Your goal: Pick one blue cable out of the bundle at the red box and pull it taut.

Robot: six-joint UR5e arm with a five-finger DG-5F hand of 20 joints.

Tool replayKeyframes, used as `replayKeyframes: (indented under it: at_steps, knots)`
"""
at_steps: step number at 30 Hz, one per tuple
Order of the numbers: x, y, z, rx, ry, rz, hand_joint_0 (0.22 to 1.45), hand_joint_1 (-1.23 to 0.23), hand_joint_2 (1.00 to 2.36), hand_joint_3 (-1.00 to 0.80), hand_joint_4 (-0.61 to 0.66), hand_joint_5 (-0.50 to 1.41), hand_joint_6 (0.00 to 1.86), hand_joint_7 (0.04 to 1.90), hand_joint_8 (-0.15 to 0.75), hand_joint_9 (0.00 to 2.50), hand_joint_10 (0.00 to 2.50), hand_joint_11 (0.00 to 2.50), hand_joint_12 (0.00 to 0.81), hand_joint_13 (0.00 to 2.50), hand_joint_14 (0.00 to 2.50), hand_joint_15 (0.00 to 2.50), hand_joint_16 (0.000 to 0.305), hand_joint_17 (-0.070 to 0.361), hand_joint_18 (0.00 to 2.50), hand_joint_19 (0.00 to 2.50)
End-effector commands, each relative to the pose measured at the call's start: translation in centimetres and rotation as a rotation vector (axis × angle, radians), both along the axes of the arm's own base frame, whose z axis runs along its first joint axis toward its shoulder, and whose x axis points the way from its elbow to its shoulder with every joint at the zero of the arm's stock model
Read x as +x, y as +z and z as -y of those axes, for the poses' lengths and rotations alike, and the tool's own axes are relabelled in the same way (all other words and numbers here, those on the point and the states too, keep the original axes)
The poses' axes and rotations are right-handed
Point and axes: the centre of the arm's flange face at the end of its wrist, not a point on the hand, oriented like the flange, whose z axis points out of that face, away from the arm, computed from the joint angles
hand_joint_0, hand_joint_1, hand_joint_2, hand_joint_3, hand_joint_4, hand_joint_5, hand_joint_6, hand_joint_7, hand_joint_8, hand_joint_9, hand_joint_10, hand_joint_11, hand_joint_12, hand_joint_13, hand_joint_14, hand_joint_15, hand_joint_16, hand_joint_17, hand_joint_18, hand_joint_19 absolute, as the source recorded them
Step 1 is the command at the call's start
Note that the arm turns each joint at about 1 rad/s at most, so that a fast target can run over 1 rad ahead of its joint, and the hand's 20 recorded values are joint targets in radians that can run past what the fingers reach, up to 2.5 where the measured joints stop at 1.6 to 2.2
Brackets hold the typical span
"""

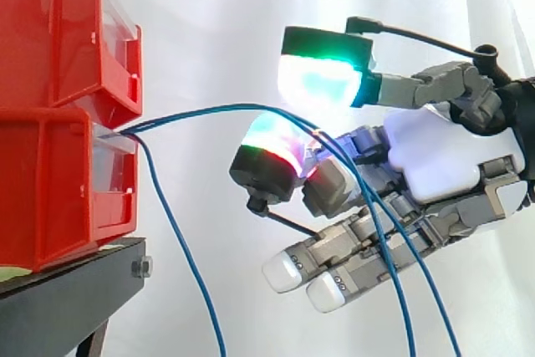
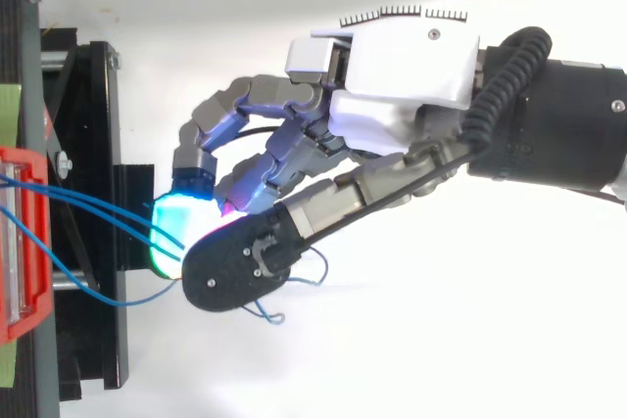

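Two red bins (image 1: 58,181) sit stacked on a black stand (image 1: 67,290) at the left, before a white curtain (image 1: 217,14). From the lower bin's front, two blue cables (image 1: 217,109) arc right to the hand (image 1: 435,156), pass between two glowing pads (image 1: 322,77) that seem to pinch them, though contact is hard to judge, then run down across the lower fingers. A third cable (image 1: 184,248) curves down to the right.
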Motion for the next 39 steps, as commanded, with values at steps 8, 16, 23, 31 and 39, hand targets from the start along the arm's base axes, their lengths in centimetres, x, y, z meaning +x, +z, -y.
replayKeyframes:
  at_steps: [8,16,23,31,39]
  knots:
    - [-0.01,-0.01,0.03,-0.066,0.018,-0.007,0.56,-0.65,1.00,-0.50,0.13,-0.21,0.86,0.83,0.326,0.95,0.01,1.05,0.389,0.57,0.01,0.29,0.051,0.114,0.55,0.20]
    - [-0.02,-0.01,0.14,-0.080,0.020,-0.009,0.74,-0.79,1.00,-0.50,0.11,-0.23,0.90,0.79,0.301,0.84,0.01,1.03,0.371,0.57,0.01,0.27,0.049,0.109,0.56,0.12]
    - [-0.05,-0.09,0.03,-0.081,0.022,-0.012,0.74,-0.79,1.00,-0.50,0.15,-0.24,0.91,0.77,0.301,0.81,0.01,1.03,0.369,0.57,0.01,0.28,0.049,0.110,0.58,0.12]
    - [-0.06,-0.10,-0.08,-0.081,0.024,-0.013,0.56,-0.68,1.00,-0.50,0.16,-0.23,0.90,0.78,0.331,0.84,0.01,1.04,0.392,0.56,0.01,0.30,0.052,0.117,0.56,0.18]
    - [0.00,-0.20,-0.09,-0.084,0.024,-0.012,0.53,-0.63,1.00,-0.50,0.13,-0.20,0.91,0.81,0.344,0.86,0.01,1.05,0.402,0.56,0.01,0.30,0.054,0.121,0.55,0.19]
